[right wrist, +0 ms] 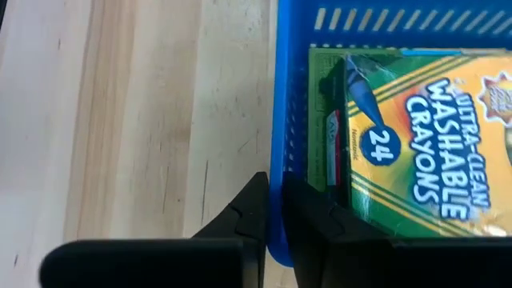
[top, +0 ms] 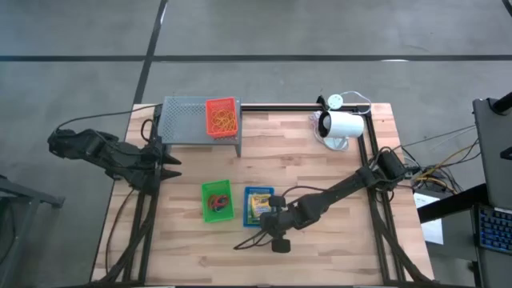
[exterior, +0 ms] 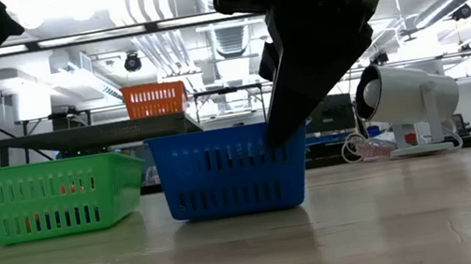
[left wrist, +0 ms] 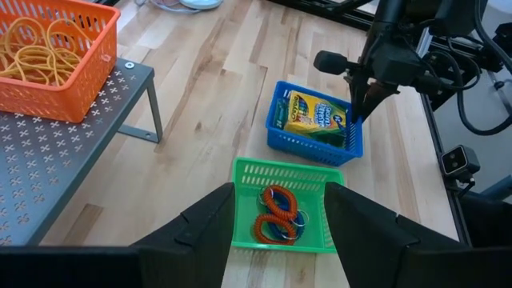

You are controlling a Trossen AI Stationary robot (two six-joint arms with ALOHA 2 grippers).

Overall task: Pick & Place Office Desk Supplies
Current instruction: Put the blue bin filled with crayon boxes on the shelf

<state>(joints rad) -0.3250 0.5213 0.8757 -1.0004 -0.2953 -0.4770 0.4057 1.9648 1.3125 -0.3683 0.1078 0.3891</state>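
A blue tray point(top: 258, 206) holds a yellow-green crayon box point(right wrist: 416, 136) and stands on the table next to a green tray point(top: 215, 200). Red and blue elastic loops point(left wrist: 276, 212) lie in the green tray. Orange rubber bands point(left wrist: 32, 52) lie in an orange tray point(top: 222, 116) on top of the grey rack point(top: 192, 120). My right gripper point(right wrist: 276, 216) is at the blue tray's near wall, shut on it. My left gripper point(left wrist: 280, 240) waits open at the table's left, beside the rack, touching nothing. My right gripper pinches the blue tray's near wall point(right wrist: 278, 152), close to its right corner. One finger point(right wrist: 316, 224) is inside the tray beside the crayon box, and the other is outside. The fingers come down from above. The tray's bottom point(exterior: 234, 210) looks to be on the table.
A white cylindrical device point(top: 342, 126) with its cable stands at the far right corner. The rack takes up the far left part. Bare wood point(top: 320, 248) lies near and right of the trays. A black rail point(top: 280, 106) runs along the far edge.
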